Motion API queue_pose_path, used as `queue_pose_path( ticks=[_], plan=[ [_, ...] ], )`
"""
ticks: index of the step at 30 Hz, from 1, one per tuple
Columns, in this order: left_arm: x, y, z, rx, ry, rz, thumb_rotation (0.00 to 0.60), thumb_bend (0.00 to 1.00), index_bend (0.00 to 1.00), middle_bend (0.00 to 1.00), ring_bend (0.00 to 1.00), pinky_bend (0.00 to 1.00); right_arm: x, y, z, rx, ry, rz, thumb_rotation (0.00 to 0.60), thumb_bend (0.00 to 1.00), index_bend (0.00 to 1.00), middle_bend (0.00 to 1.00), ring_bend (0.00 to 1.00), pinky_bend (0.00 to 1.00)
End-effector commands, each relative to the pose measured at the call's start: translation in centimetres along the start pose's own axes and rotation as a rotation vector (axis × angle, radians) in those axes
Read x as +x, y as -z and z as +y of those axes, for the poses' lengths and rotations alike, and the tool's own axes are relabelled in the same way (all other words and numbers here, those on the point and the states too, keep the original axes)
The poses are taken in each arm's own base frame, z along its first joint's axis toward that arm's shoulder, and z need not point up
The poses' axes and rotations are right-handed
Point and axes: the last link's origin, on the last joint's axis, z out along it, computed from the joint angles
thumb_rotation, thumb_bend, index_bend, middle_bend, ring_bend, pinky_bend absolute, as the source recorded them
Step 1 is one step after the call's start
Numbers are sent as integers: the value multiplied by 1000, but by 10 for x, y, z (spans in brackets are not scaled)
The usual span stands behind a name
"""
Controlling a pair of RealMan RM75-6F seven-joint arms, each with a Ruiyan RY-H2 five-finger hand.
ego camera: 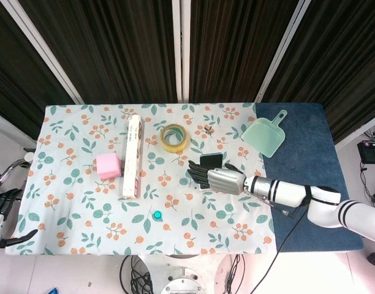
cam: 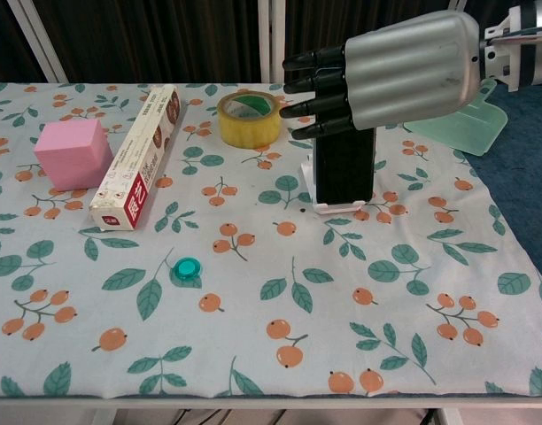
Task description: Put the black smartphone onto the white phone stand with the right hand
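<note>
The black smartphone [cam: 344, 168] stands upright in the white phone stand [cam: 338, 209], right of the table's middle. My right hand [cam: 386, 75] hovers over the phone's top with its fingers stretched out straight to the left and nothing in its grasp. From the chest view it covers the phone's upper edge. In the head view the right hand [ego camera: 221, 177] lies just in front of the smartphone [ego camera: 211, 160]. My left hand [ego camera: 0, 214] shows only at the far left edge, off the table, fingers apart and holding nothing.
A yellow tape roll [cam: 248, 118] sits behind the stand, with a long white box [cam: 138, 155] and a pink cube [cam: 73, 152] to the left. A small green cap [cam: 189, 265] lies nearer the front. A green dustpan [ego camera: 264, 134] rests at the back right by the blue tabletop [ego camera: 310, 159].
</note>
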Motion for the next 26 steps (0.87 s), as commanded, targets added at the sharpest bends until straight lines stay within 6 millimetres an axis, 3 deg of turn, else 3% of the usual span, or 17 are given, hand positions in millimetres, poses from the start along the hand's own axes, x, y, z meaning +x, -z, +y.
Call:
queue_pose_path(
  ticks=[1,5,10,15,20,26],
  plan=[
    [0,0,0,-1,0,-1,411,60,123,120,141,244,16,39,12,-162,-132,22,600,195,0,0,0,0],
    [-1,-1,2,-6,2,-5,412,60,123,120,142,244,27,102,9,-459,-401,-14,600,207,0,0,0,0],
    [1,-3,9,-25,-6,-7,414,61,123,120,142,244,28,194,-36,-903,-979,-214,600,297,0,0,0,0],
    [6,-5,15,-36,-26,-2,411,60,123,120,141,243,25,265,-91,-1130,-1239,-365,600,299,0,0,0,0],
    [8,-6,20,-39,-40,-2,405,61,123,120,141,243,36,299,-139,-1191,-1343,-475,600,301,0,0,0,0],
    [6,-7,23,-40,-40,-12,408,62,123,121,141,243,43,308,-163,-1204,-1355,-488,600,302,0,0,0,0]
  ],
)
